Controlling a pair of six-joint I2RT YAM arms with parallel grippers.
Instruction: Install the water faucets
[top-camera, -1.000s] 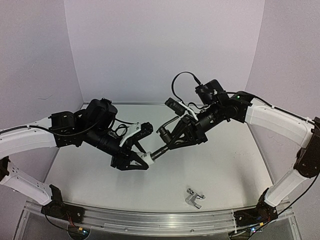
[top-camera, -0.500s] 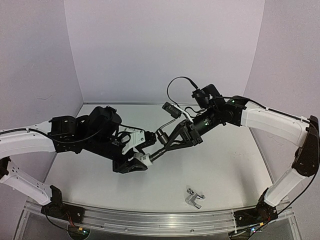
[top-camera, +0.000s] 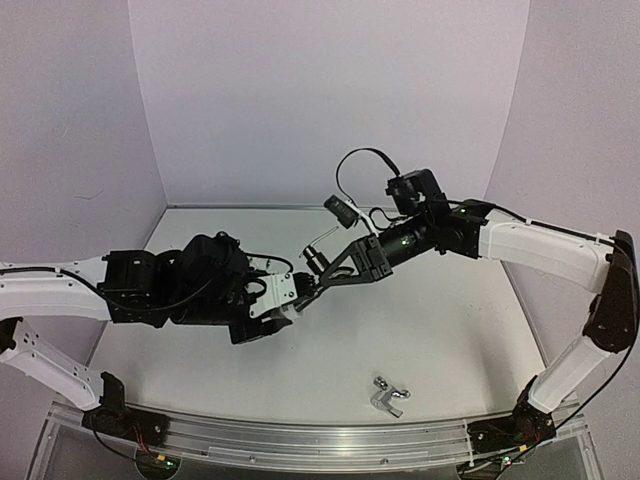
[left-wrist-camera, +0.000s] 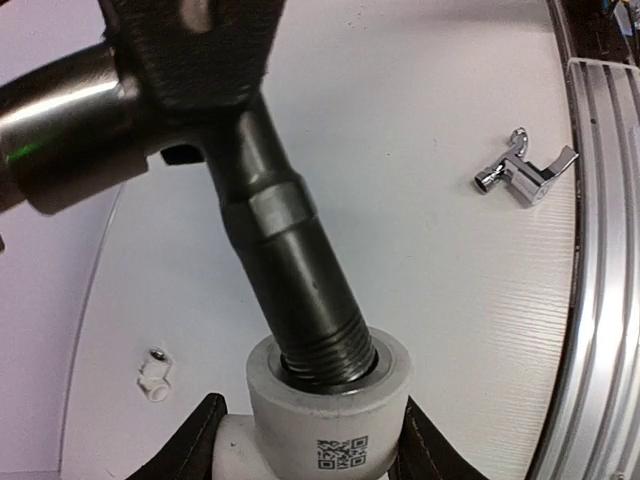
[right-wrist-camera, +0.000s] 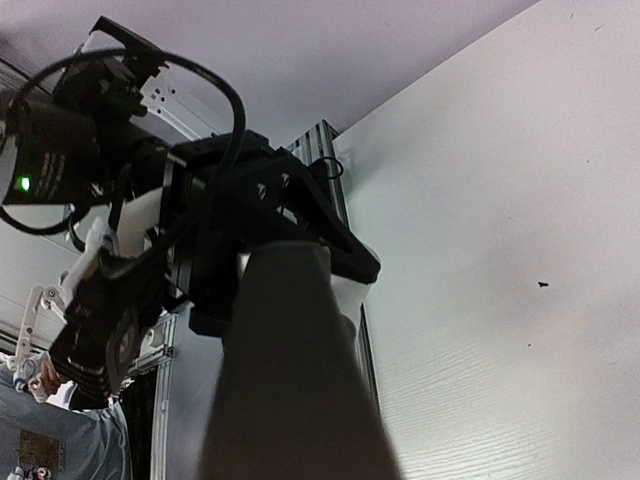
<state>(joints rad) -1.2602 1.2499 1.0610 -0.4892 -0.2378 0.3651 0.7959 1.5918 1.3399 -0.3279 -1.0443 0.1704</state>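
While its threaded end sits in the white fitting (left-wrist-camera: 330, 395), we find the dark faucet (left-wrist-camera: 292, 285) pinched in the right gripper (top-camera: 330, 278). The left gripper (top-camera: 278, 308) clamps the fitting; the chrome faucet (top-camera: 388, 396) lies on the table (top-camera: 470, 330), well apart.

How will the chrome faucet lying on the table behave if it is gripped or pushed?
The chrome faucet looks like solid metal, so it is probably stiff and heavy for its size. Its polished surface may slip in a grip. Its lever sticks out, so it should pivot, not roll.
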